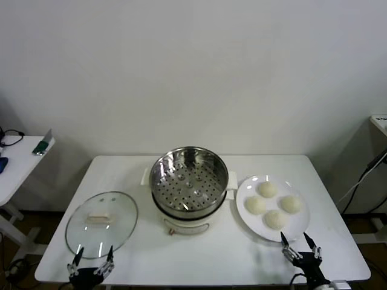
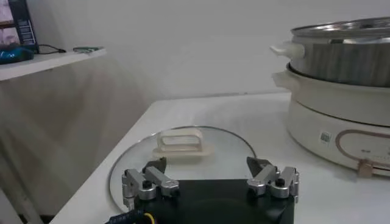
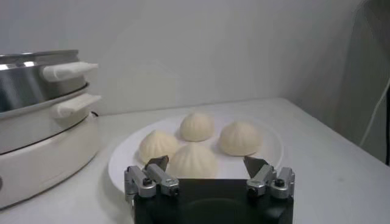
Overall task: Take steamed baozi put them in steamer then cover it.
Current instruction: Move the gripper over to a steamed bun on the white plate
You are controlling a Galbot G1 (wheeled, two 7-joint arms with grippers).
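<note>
Soft dough is what you are dealing with: four steamed baozi (image 1: 273,206) are sitting close together on the white plate (image 1: 245,211) right of the empty steamer (image 1: 188,179), so your right hand (image 1: 300,244), fingers apart at the worktop's (image 1: 199,254) near edge, risks denting one or nudging its neighbour. Your left hand (image 1: 92,259) is waiting, also spread, by the glass cover (image 1: 101,224) lying flat and low, where fingers could slip off its handle.

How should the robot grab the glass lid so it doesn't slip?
Probably by the cream bar handle at the centre of the lid, coming straight down from above. The lid lies flat on the table and the glass is smooth, so the raised bar is the only graspable part. The open left gripper sits nearest.
</note>
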